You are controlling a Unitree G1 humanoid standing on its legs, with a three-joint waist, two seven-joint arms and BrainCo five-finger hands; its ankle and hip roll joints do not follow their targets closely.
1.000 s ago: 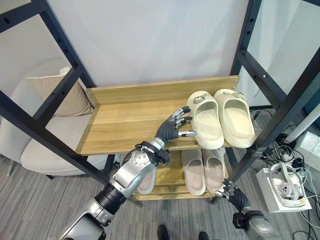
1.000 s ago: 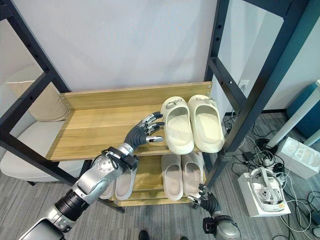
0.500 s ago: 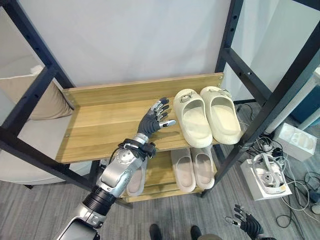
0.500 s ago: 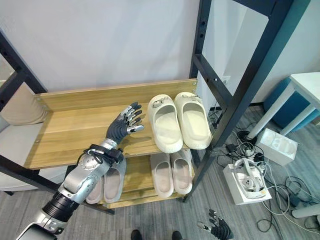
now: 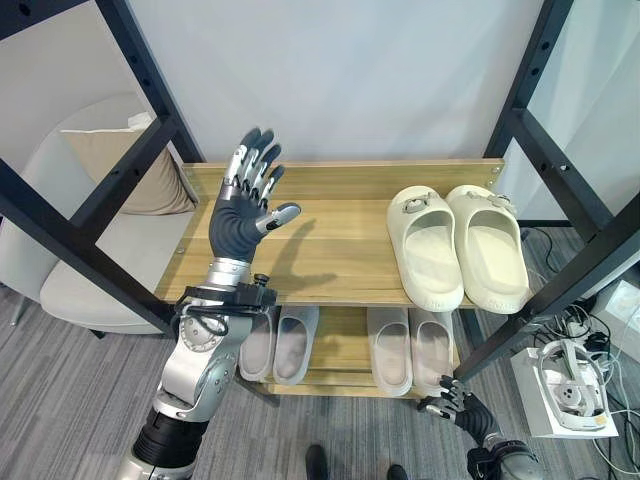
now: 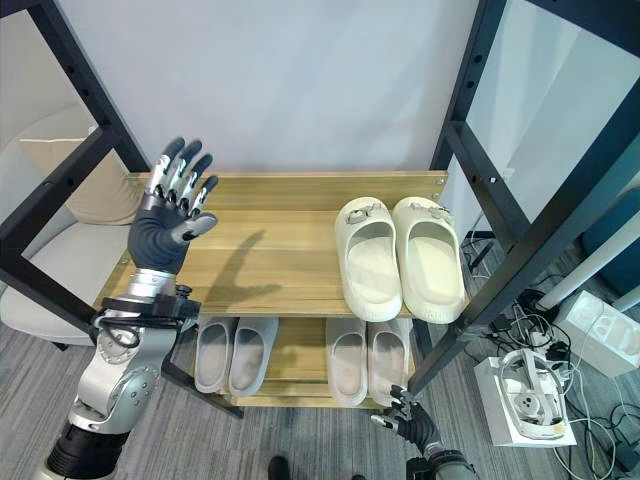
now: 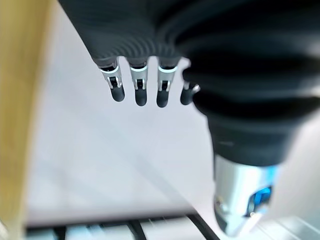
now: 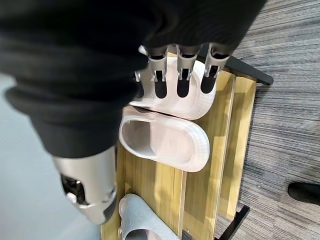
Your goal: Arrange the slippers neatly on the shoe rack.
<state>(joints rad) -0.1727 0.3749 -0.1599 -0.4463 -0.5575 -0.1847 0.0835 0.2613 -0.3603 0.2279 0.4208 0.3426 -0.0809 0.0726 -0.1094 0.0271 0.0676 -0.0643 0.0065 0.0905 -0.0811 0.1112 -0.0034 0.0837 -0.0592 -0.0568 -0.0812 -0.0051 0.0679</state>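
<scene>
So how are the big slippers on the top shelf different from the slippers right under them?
The cream slippers are chunkier with thick soles, and each has a little buckle on its strap; the pale slippers below look slimmer and plainer. The cream pair sits on the upper shelf in full light, while the pale pair sits on the lower shelf, shaded. Both pairs sit side by side at the rack's right end, pointing the same way.

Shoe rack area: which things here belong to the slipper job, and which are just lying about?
Job: shoe rack; cream slippers on the top shelf; white pair and grey pair below.
Lying about: armchair, cushion, white device, cables.
</scene>
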